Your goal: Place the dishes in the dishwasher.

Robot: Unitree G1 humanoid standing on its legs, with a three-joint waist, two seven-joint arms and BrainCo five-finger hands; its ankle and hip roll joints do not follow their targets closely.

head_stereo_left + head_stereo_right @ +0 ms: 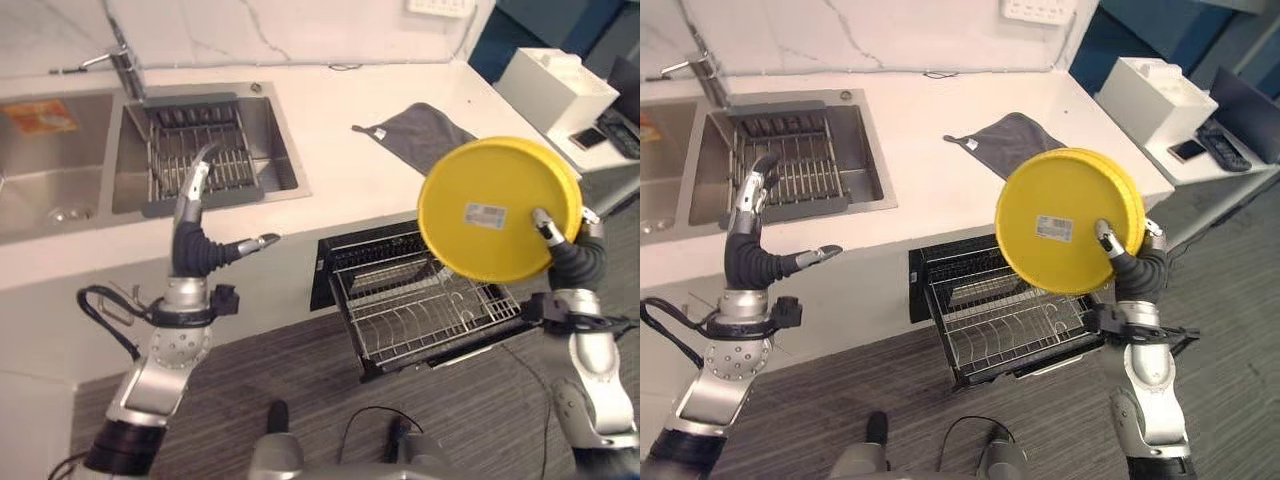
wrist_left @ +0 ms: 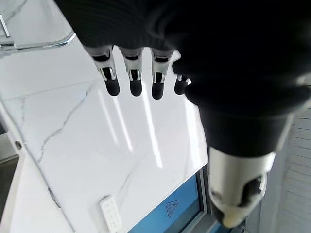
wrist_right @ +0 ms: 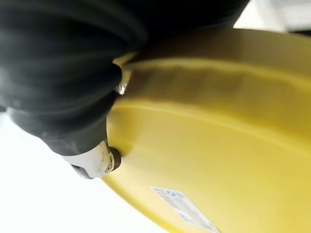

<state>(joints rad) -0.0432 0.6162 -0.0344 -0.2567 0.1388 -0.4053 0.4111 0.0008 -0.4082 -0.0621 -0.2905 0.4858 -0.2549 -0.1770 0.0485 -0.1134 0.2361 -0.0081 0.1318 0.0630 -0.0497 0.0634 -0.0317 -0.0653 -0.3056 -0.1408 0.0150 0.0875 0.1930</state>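
Nearest of all, the dishwasher rack [image 1: 425, 305] stands pulled out from under the white counter [image 1: 340, 170], its wire tines bare of dishes. Just above its right end, the right hand [image 1: 560, 245] holds the yellow plate [image 1: 495, 205] upright, thumb pressed on the underside that faces the camera, where a white sticker [image 1: 485, 215] sits; the other fingers are hidden behind the plate. On the left, the left hand [image 1: 200, 235] is raised in front of the counter edge, fingers straight and spread wide from the thumb, holding nothing. Farther back, the sink [image 1: 285, 150] holds a dark wire drying rack [image 1: 200, 155], with no dishes visible in it. A grey cloth [image 1: 420, 135] lies flat on the counter beyond the plate.
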